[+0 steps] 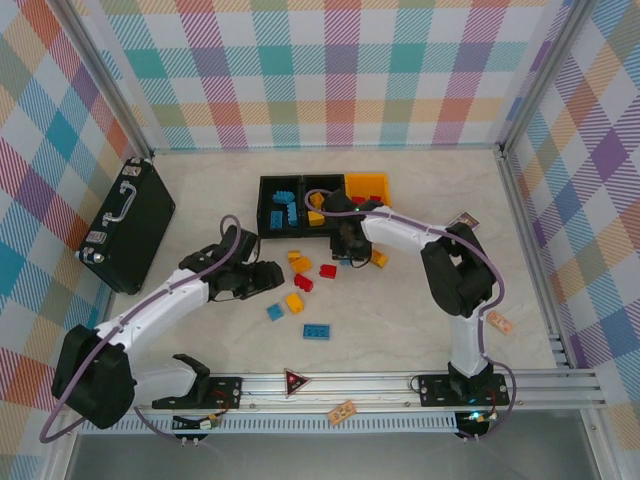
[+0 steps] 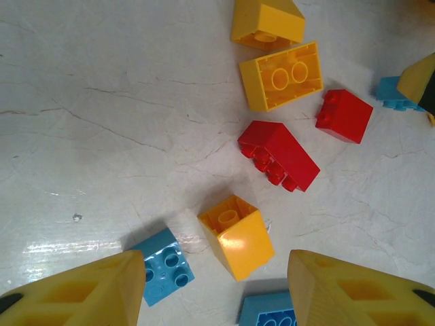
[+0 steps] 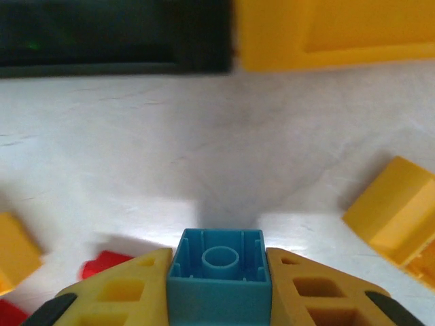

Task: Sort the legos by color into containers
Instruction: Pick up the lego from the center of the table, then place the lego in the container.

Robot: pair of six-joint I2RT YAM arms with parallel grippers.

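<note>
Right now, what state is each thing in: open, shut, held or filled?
Left gripper, open, holding nothing.
Right gripper, shut on the blue brick.
Left black bin, holds blue bricks.
Yellow brick, tipped on its side, loose on the table.
Black case, shut, standing upright.

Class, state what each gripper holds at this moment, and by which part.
The right gripper holds a blue lego by two opposite side walls, hollow underside toward the camera. The left gripper is open, holding nothing.
</note>
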